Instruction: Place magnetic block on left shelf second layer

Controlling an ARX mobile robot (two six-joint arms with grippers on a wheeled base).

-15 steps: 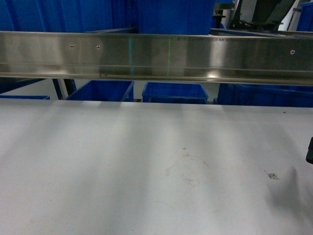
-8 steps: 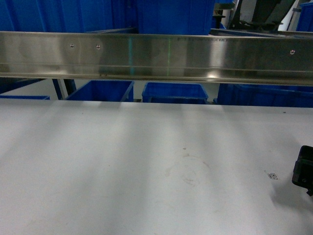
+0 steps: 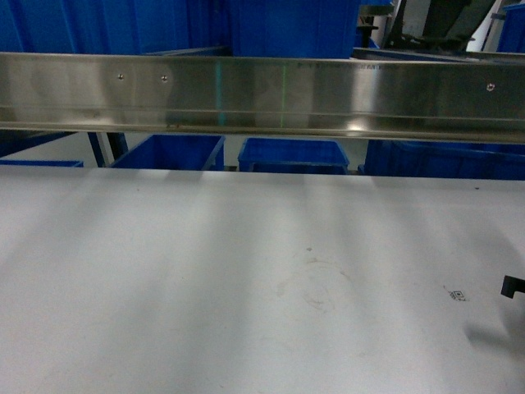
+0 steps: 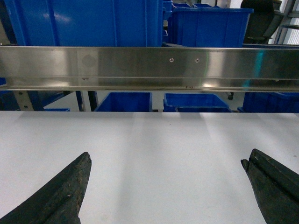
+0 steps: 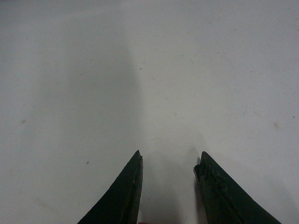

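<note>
Stainless steel rail runs straight across the head view, shiny with a few screws in it, and big blue crates sit behind and under it. That rail belongs to the rack; I can't tell from here which level is the left shelf second layer. Below it the white tabletop has some faint ring-shaped scuffs and a tiny printed mark near the right side.

Left gripper: its wrist view shows the two dark fingers spread wide apart, nothing between them, hovering over the white surface and facing the same rail and crates.

Right gripper: its fingers are parted with a modest gap, pointing down at bare white tabletop, closing on something red between them. In the head view only a small black bit of it pokes in at the right edge, with its shadow on the table just below.

The magnetic block, the little red cube, shows up only as a sliver of red between the right gripper's fingers, at the bottom edge of its wrist view.
</note>
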